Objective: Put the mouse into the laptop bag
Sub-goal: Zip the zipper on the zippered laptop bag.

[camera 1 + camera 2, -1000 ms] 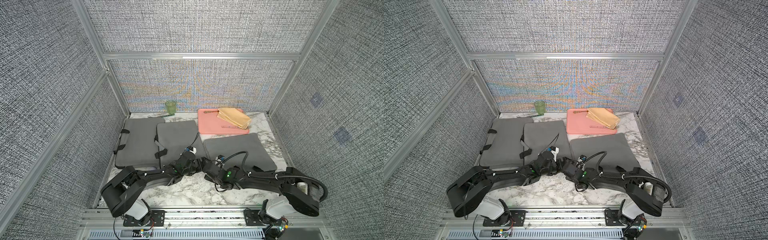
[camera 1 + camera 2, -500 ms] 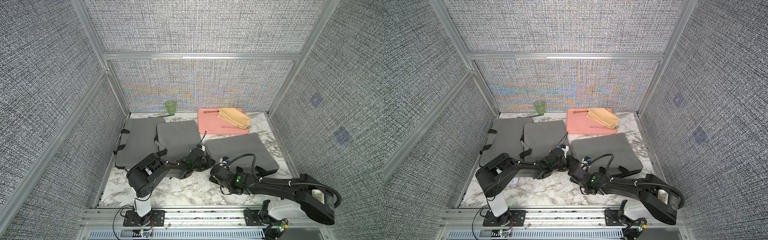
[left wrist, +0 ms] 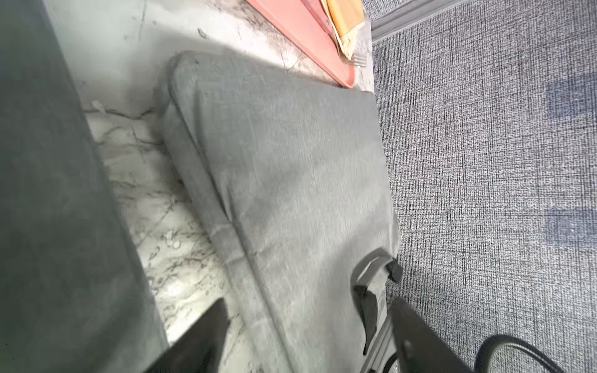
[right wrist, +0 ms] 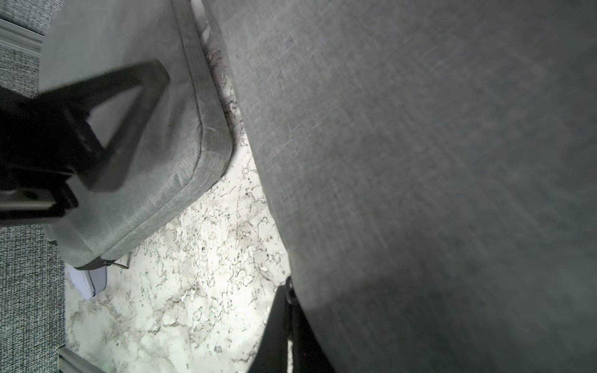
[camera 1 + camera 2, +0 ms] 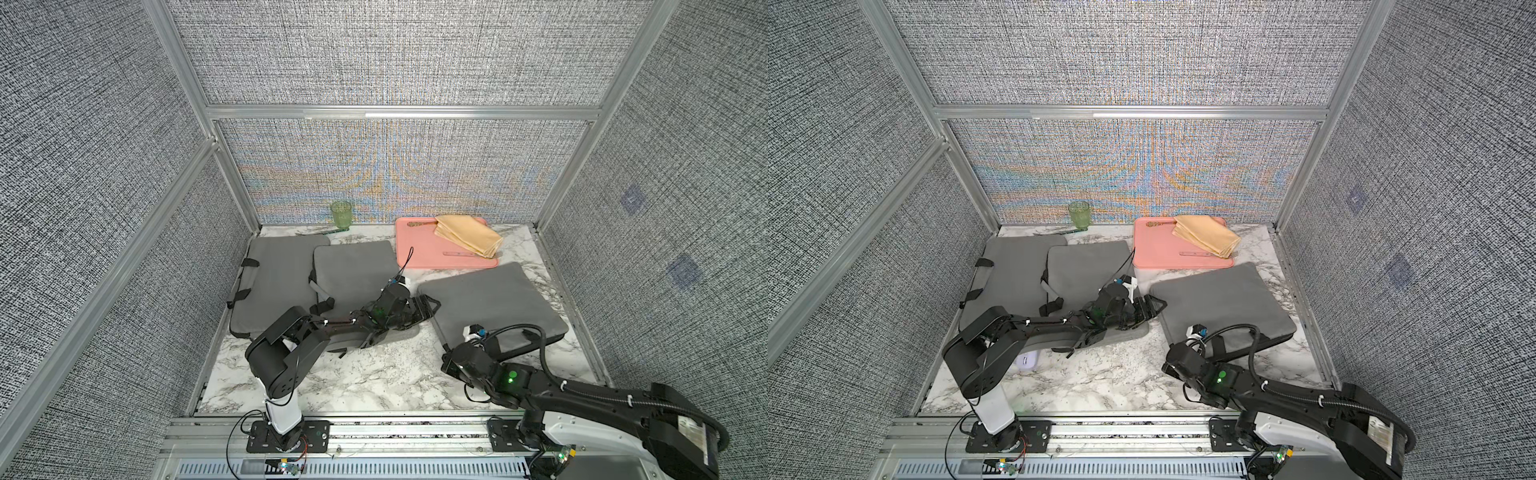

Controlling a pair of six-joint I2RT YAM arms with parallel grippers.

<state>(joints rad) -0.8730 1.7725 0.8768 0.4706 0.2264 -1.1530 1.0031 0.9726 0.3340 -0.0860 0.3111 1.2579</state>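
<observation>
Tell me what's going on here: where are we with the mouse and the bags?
The left arm's fingers hover open, holding nothing, where the middle laptop bag and the right laptop bag nearly meet. The right arm's fingers are shut at the right laptop bag's near edge. Whether they pinch its fabric is unclear. The mouse lies untouched on the marble table near the left arm's base, not yet in a bag.

The left arm (image 5: 345, 329) stretches low with jaws spread wide; the right arm (image 5: 590, 390) lies low, jaws closed.
</observation>
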